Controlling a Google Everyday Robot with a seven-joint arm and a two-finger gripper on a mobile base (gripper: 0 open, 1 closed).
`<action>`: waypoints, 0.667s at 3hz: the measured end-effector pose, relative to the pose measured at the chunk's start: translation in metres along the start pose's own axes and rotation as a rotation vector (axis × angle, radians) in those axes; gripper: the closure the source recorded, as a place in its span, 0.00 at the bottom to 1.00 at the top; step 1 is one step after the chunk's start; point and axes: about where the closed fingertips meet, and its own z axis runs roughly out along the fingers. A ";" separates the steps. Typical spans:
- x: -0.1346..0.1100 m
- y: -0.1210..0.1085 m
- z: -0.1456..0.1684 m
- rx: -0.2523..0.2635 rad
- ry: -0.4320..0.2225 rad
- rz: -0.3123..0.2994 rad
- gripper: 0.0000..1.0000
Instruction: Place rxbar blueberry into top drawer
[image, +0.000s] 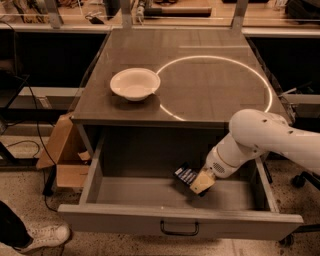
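Observation:
The top drawer (125, 216) is pulled open below the tabletop, its dark handle at the front centre. The rxbar blueberry (185, 175), a small dark blue bar with pale stripes, is tilted inside the drawer at centre right. My gripper (199, 184) reaches down into the drawer from the right on the white arm and is shut on the bar's right end, holding it just above the drawer floor.
A white bowl (134, 84) sits on the grey tabletop (210, 85) at the left. A cardboard box (62, 157) stands on the floor left of the cabinet. A person's shoe (42, 236) is at the bottom left.

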 end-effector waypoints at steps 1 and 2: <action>0.008 -0.010 0.025 -0.011 0.006 0.013 1.00; 0.013 -0.010 0.033 -0.022 0.011 0.023 1.00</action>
